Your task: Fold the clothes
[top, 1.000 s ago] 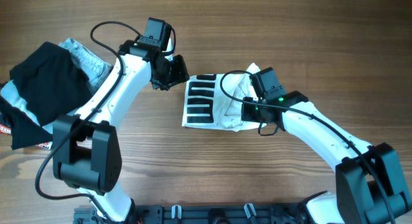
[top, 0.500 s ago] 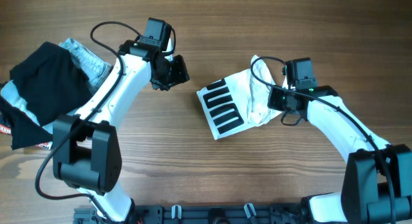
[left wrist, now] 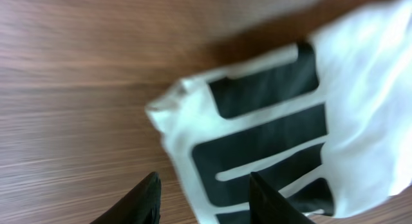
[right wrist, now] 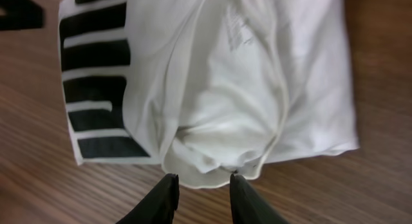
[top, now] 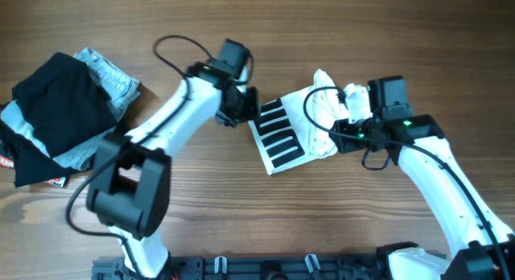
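White shirt (right wrist: 257, 76), folded, mid-bench toward far edge. L gripper (left wrist: 203, 184) over barred corner, R gripper (right wrist: 203, 181) at opp. edge; both fingers spread, gripping nothing.

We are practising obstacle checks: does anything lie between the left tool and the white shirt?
Nothing visible does. The left tool is open, and the white shirt's printed edge shows directly between its fingertips.

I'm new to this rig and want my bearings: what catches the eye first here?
A crumpled white shirt with bold black bars lies mid-table, one arm's open jaws at each side. Far left sits a heap with a black garment on top.
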You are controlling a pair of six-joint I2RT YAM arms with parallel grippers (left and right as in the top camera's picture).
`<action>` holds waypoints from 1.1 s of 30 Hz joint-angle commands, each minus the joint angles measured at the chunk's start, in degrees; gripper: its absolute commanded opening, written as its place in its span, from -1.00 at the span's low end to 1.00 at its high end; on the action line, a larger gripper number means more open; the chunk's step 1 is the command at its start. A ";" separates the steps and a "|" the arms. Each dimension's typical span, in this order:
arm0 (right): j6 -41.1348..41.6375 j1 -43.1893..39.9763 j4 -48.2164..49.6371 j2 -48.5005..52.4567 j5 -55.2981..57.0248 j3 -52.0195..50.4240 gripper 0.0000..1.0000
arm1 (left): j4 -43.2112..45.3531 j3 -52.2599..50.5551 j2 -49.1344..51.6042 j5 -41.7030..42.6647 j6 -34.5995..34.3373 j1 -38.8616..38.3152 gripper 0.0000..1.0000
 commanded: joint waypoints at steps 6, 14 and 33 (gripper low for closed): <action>11.37 1.33 1.25 5.68 11.23 -3.74 -0.38 | 0.92 -1.44 3.32 -0.39 -1.60 -4.57 -0.13; 14.08 1.33 6.14 11.10 14.88 -4.20 -0.40 | 0.98 -1.44 3.34 -2.32 -1.60 -4.55 -0.11; 13.60 -1.97 8.96 10.86 19.47 -0.63 -0.92 | 1.86 -1.44 3.34 -2.32 -1.57 -4.55 -0.07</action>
